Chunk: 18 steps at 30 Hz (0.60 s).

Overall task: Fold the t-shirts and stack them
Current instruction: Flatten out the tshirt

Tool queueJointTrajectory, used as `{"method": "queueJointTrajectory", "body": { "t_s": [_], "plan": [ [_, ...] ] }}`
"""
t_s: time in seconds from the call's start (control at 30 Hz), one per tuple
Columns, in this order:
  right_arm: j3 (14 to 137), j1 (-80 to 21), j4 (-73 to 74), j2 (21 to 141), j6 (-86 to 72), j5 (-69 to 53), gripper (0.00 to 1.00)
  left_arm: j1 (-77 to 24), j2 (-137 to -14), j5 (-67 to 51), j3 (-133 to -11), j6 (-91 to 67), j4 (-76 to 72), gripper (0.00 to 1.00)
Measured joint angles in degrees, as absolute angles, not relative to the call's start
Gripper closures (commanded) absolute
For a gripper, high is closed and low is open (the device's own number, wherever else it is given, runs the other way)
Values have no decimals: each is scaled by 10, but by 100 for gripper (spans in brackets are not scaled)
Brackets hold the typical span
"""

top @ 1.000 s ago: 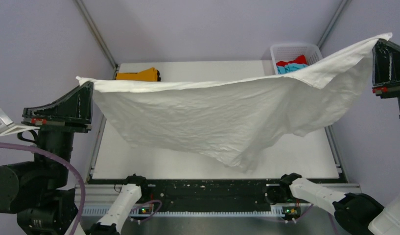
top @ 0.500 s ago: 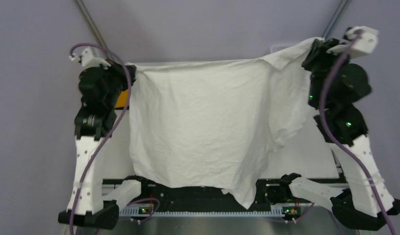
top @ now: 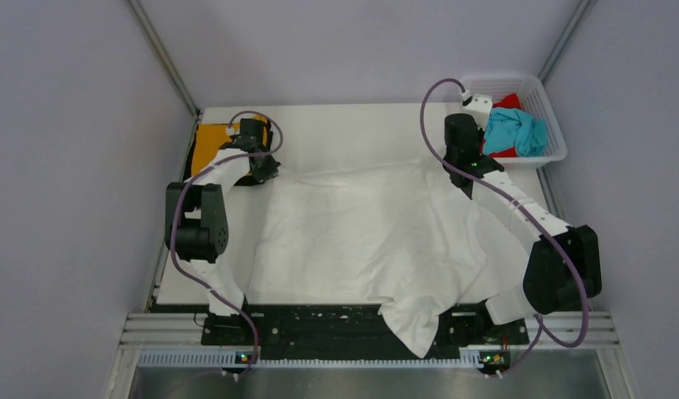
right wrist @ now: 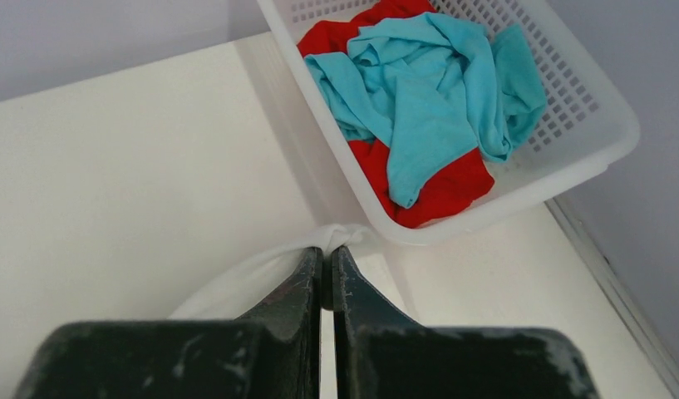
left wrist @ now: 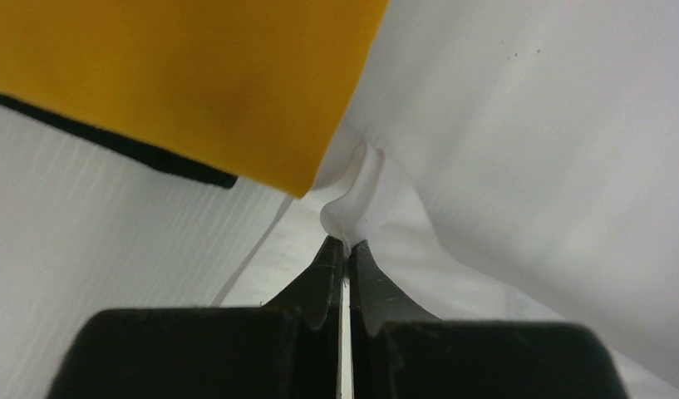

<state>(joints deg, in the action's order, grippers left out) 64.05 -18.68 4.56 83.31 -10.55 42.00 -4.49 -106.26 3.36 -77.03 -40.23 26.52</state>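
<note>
Brought the white tee [top: 361,241] down from mid-air onto the table [top: 352,125], spread but unfolded, between left pincer [left wrist: 346,243] and right pincer [right wrist: 326,249], each clamped on a far corner. Beyond right pincer, basket [right wrist: 585,116] with teal tee [right wrist: 435,91] and red tee [right wrist: 440,187] waiting. Beside left pincer, orange tee [left wrist: 194,75] already folded.

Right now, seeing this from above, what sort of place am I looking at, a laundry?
Probably a robot test booth, not a laundry: a white table boxed in by plain walls, two cabled arms bolted to its near rail, and only a small basket of t-shirts.
</note>
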Motion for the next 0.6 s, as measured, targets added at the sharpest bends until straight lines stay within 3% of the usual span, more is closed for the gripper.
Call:
{"method": "queueJointTrajectory", "body": {
  "t_s": [0.6],
  "plan": [
    [718,-159,-8,982,-129,364,100,-45,-1195,36,-975,-406,264,100]
  ]
}}
